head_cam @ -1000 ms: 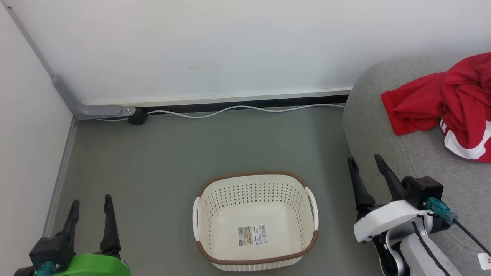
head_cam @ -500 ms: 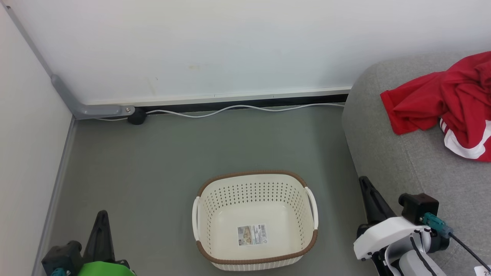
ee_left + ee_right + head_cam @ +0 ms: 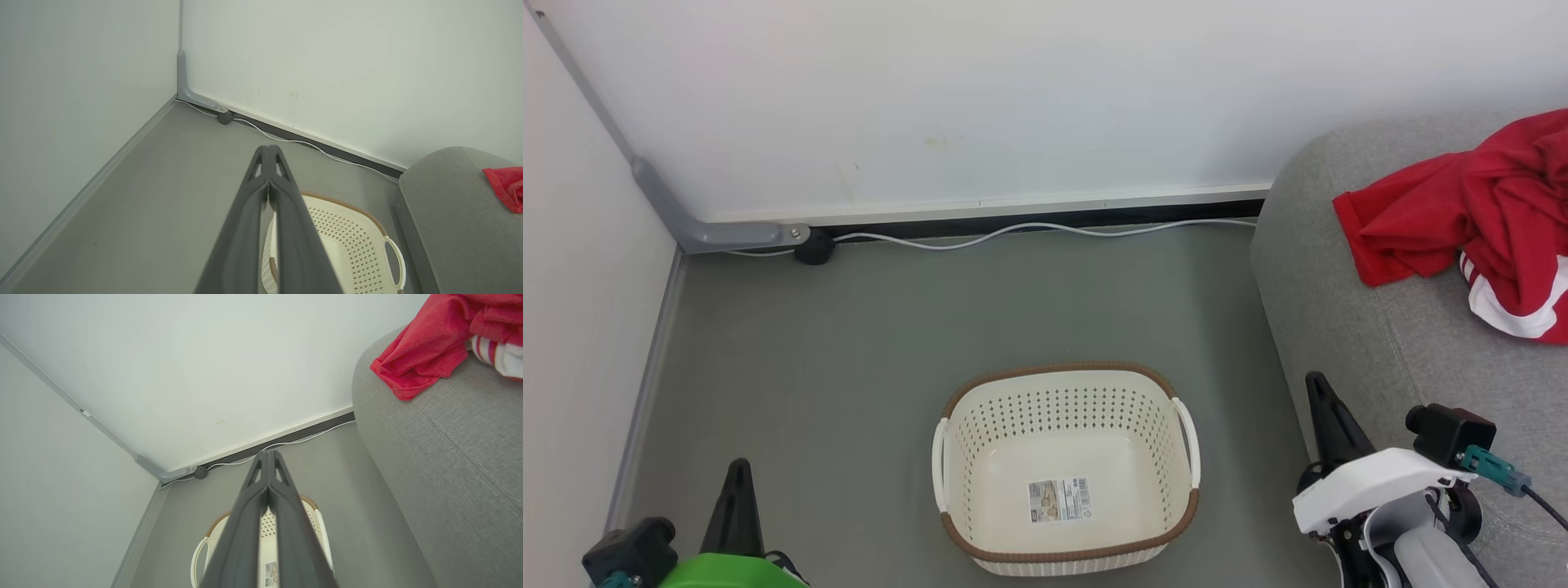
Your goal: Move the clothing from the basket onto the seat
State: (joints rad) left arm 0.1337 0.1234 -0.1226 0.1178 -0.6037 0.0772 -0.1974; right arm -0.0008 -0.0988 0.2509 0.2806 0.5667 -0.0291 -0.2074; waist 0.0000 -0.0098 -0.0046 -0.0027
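Claws first: my left claw (image 3: 738,474) sat low at the near left above the floor (image 3: 866,343), its two dark fingers pressed flat together on nothing. My right claw (image 3: 1316,385) was likewise clenched and empty, just beside the near corner of the grey sofa (image 3: 1339,327). Between them the laundry basket (image 3: 1062,369) stood upright on the floor. I could see its bare bottom right down to the label sticker (image 3: 1059,501), with no cloth in it. Farther right, the red garments (image 3: 1445,220) with white trim lay heaped on the sofa's cushion, well apart from both claws, one red corner reaching toward the rounded edge. Beyond them a white cable (image 3: 1029,230) ran along the foot of the wall.

I judged the moving itself done, and the step in hand a plain settling of the arms. To do that well, both claws needed to be kept low and outside the basket's handles, so that nothing nudged it. The right one needed to be held off the upholstery, since a finger dragged along the cushion could catch the heap and pull that corner over the edge.
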